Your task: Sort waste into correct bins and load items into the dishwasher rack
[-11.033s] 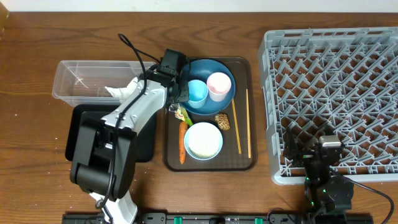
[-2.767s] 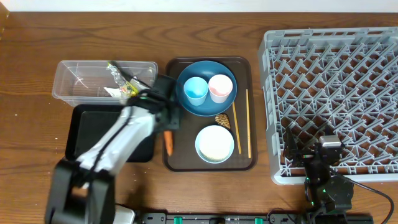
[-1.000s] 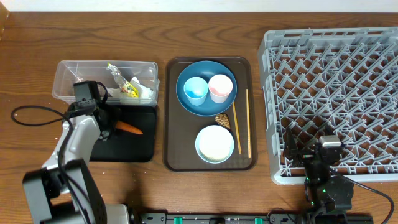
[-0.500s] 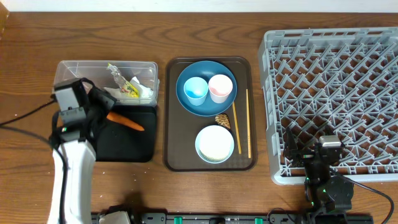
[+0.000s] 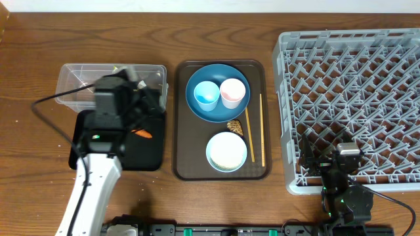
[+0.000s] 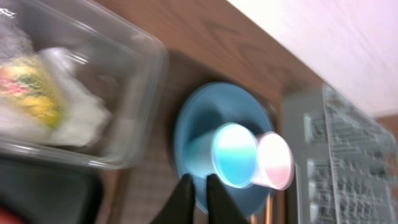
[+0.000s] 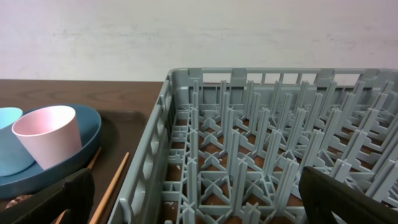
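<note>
Brown lump (image 5: 234, 128) sits on the serving tray (image 5: 184, 164), off to the right of the left tool (image 6: 198, 182). Its tips are pinched together, empty, and it's the nearer arm, I'd say.

Your overhead view is evenly lit, shadows soft. Your left wrist view is blurred throughout; the clear plastic rectangular tub (image 6: 134, 134) shows faint glare.

The left arm (image 5: 92, 187) reaches from 7 o'clock up toward 10 o'clock, and its wrist points to about 2 o'clock. The left gripper (image 6: 199, 183) has its fingers pressed together. The right arm (image 5: 346, 190) sits folded at 5 o'clock, with the right gripper (image 7: 196, 186) spread wide.
</note>
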